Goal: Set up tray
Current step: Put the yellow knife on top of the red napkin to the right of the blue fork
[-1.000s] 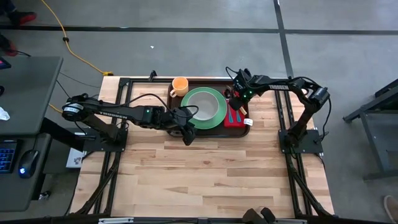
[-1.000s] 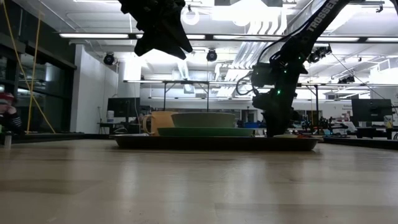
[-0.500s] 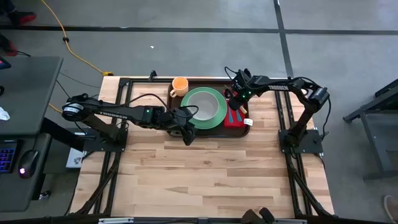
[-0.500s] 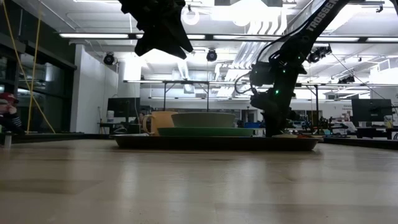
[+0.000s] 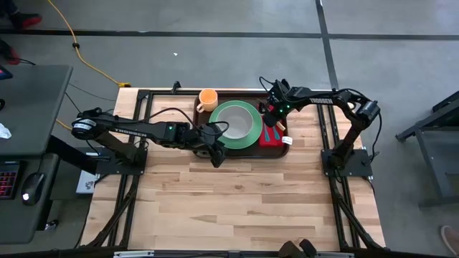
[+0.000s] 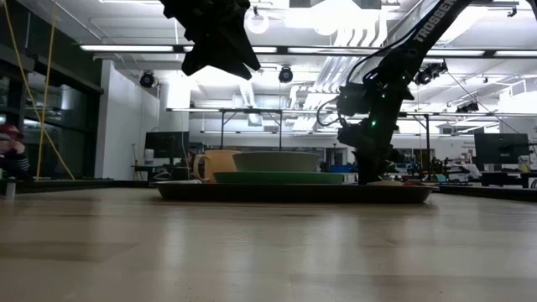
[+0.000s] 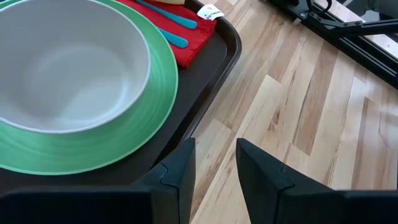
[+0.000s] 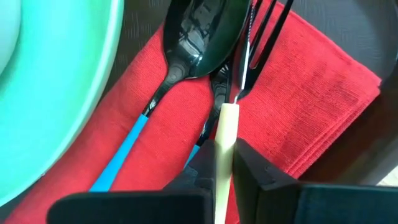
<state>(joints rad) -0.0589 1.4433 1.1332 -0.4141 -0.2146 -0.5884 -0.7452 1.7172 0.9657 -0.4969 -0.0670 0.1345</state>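
From above, the tray (image 5: 242, 123) is seen at the far edge of the wooden tabletop (image 5: 237, 193), carrying a green plate (image 5: 234, 125), an orange cup (image 5: 207, 99) and a red napkin (image 5: 272, 134). The low view adds a lit room behind. In the left wrist view, the left hand (image 7: 214, 163) is held open beside the tray's rim. The right wrist view shows the right hand (image 8: 225, 163) closed on a cream-handled fork (image 8: 227, 124) over the napkin.

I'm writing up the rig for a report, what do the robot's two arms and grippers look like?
Both arms are dark, slender and jointed. The left arm carries a white label near its base; the right arm bears white TROSSEN lettering, a black cable loop and a small green light. The left gripper and right gripper have blocky, matte dark fingers.
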